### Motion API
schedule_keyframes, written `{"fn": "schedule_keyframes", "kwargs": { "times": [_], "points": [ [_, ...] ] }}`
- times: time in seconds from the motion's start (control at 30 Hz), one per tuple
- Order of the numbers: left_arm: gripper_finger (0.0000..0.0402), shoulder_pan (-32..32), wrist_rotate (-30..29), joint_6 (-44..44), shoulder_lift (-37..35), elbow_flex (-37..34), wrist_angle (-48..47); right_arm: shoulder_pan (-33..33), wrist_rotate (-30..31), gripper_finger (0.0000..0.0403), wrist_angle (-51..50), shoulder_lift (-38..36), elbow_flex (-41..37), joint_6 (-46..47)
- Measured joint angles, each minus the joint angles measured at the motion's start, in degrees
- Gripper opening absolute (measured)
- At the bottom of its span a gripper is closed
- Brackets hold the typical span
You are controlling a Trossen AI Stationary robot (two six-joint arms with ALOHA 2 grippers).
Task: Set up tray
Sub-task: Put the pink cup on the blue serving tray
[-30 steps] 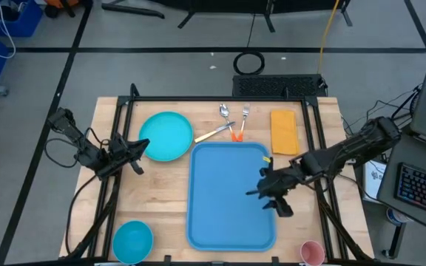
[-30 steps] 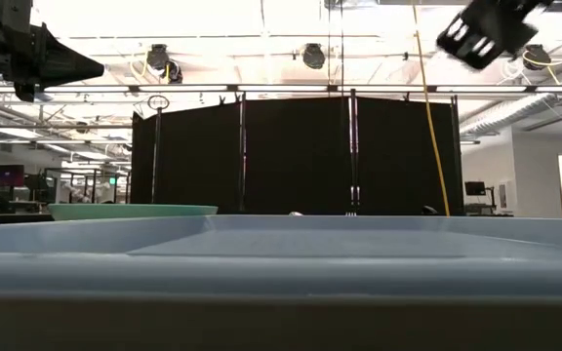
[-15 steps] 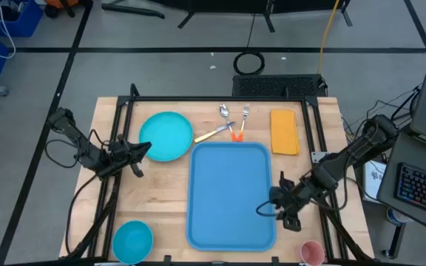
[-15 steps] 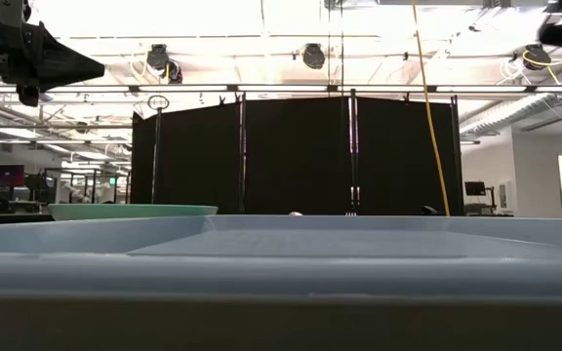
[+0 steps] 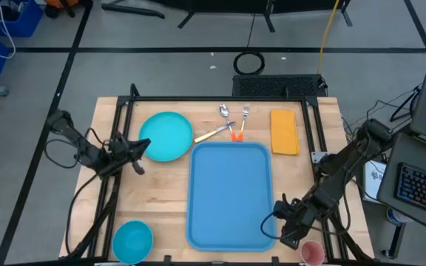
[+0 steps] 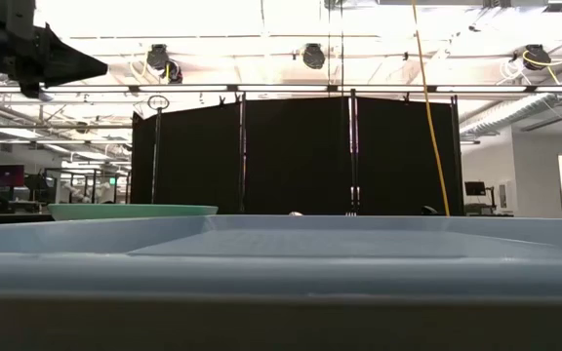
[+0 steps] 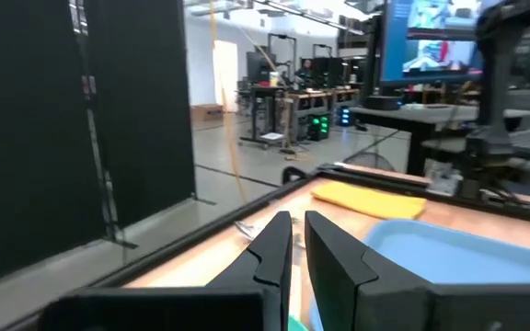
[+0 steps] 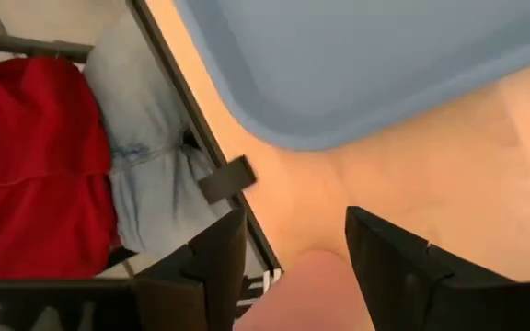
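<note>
The light-blue tray (image 5: 231,193) lies flat in the middle of the table and fills the foreground of the low view (image 6: 281,263). My right gripper (image 5: 288,230) hangs open, slanting down, over the table by the tray's near right corner (image 8: 293,129). A pink cup (image 5: 313,253) stands just beyond that corner, and its rim (image 8: 306,294) shows between my right gripper's (image 8: 288,248) fingers, apart from them. My left gripper (image 5: 143,148) is shut and level above the table's left side, next to the turquoise plate (image 5: 166,135); nothing is between its fingers (image 7: 297,248).
A fork, a spoon and a pale-handled knife (image 5: 231,122) lie beyond the tray's far edge, with a yellow napkin (image 5: 284,131) to their right. A blue bowl (image 5: 132,241) stands at the near left corner. Red and pale cloth (image 8: 35,165) shows past the table's frame.
My right gripper has swung from over the tray's right part toward the table's near edge, ending above the pink cup by the tray's near right corner. It has rolled about its own axis, sunk a little, and left the low view.
</note>
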Motion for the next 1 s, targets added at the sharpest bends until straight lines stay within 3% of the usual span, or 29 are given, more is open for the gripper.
{"fn": "schedule_keyframes", "kwargs": {
  "times": [0.53,0.73,1.0],
  "points": [
    [0.0037,7.45,13.84,-1.84,0.05,0.00,-3.67,0.65,-11.34,0.0158,0.17,2.42,3.16,23.26],
    [0.0037,8.38,15.05,-3.29,0.05,0.00,-6.26,0.81,-16.64,0.0157,0.58,2.42,3.14,28.97],
    [0.0037,9.10,15.09,-4.78,0.05,0.00,-7.91,1.15,-19.13,0.0157,1.95,2.42,3.14,34.68]
  ]
}}
